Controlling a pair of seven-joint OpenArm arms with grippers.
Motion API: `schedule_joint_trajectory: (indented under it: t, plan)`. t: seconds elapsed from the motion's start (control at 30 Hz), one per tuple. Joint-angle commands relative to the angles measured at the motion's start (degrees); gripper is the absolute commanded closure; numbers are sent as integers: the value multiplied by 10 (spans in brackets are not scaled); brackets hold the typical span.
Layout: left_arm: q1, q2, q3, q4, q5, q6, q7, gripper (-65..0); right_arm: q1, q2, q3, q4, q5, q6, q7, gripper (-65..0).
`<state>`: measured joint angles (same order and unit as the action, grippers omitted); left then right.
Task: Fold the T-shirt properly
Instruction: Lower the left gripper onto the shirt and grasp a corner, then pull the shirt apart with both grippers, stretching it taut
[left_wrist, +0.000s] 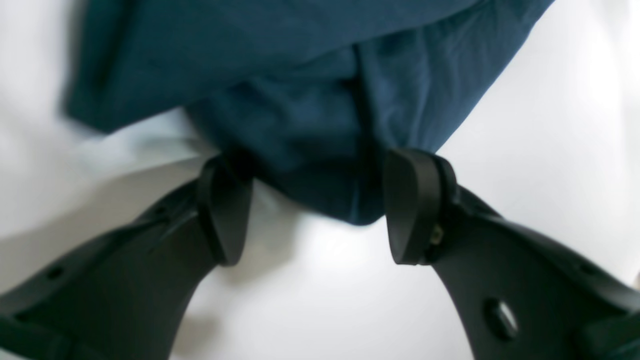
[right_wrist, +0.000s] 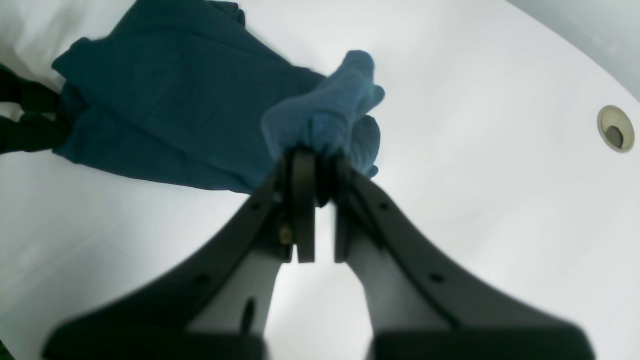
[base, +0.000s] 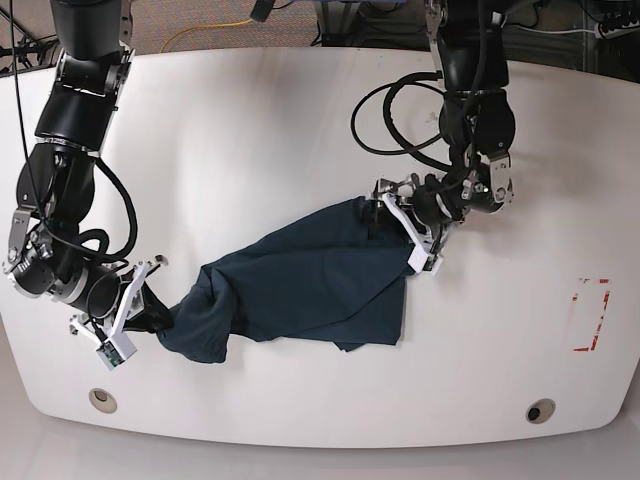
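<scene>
The dark navy-teal T-shirt (base: 310, 280) lies crumpled and stretched across the white table (base: 250, 130), from lower left to centre right. My right gripper (right_wrist: 315, 165), at the left in the base view (base: 155, 315), is shut on a bunched end of the T-shirt (right_wrist: 325, 115) and holds it well above the table. My left gripper (left_wrist: 320, 205) is open at the shirt's other end (base: 410, 240). A hanging fold of the T-shirt (left_wrist: 320, 125) sits between its two black fingers (left_wrist: 225, 210), and I cannot tell whether they touch it.
Two round grommet holes sit near the table's front edge (base: 100, 398) (base: 540, 411); one also shows in the right wrist view (right_wrist: 615, 128). A red corner mark (base: 590, 315) is at the right. Black cables (base: 395, 110) loop beside the left arm.
</scene>
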<state>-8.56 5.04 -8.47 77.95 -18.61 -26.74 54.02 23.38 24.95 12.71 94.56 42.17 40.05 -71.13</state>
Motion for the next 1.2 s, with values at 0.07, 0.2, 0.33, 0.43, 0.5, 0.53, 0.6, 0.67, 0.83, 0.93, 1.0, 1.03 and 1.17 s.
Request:
schedule_joint_trajectory:
  t: [0.07,0.2,0.33,0.43,0.5,0.53,0.6,0.67,0.83,0.93,1.0,1.03,1.17]
  plan:
    - [-23,5,1,-23,-9,16,-17,-383,15,9,4,12,9,-1,14,-27]
    - [-24,5,1,-44,-9,34,-18,-300,14,13,18,12,9,-1,13,-27]
    - [-24,0,1,-44,-9,48,-35,-81,14,21,21,10,9,-1,13,-27]
    - [-24,-14,0,-44,-9,57,-36,0,14,22,21,10,9,-1,13,-27]
    - [-24,-24,-1,-29,-10,56,-34,0,14,22,21,10,9,-1,13,-27]
    - [-21,-28,-1,-13,-10,56,-34,0,14,22,21,10,5,-1,13,-27]
    - [-19,-40,-1,31,-10,55,-33,0,15,22,22,10,-12,-1,13,-27]
    - [-6,-56,-1,80,-10,54,-22,0,16,21,37,10,-28,-1,13,-27]
    - [1,-83,-2,188,-11,16,18,0,36,21,55,10,-42,-1,13,-27]
    - [-2,-104,-2,251,-10,-6,28,0,59,21,54,10,-42,-1,13,-27]
    - [-13,-119,-2,285,-9,-11,29,0,78,21,53,10,-42,-1,13,-27]
    - [-19,-126,-2,297,-9,-11,31,0,88,22,52,10,-42,-1,12,-27]
    - [-66,-152,-2,315,-9,-12,52,0,132,30,31,4,-51,-1,12,-27]
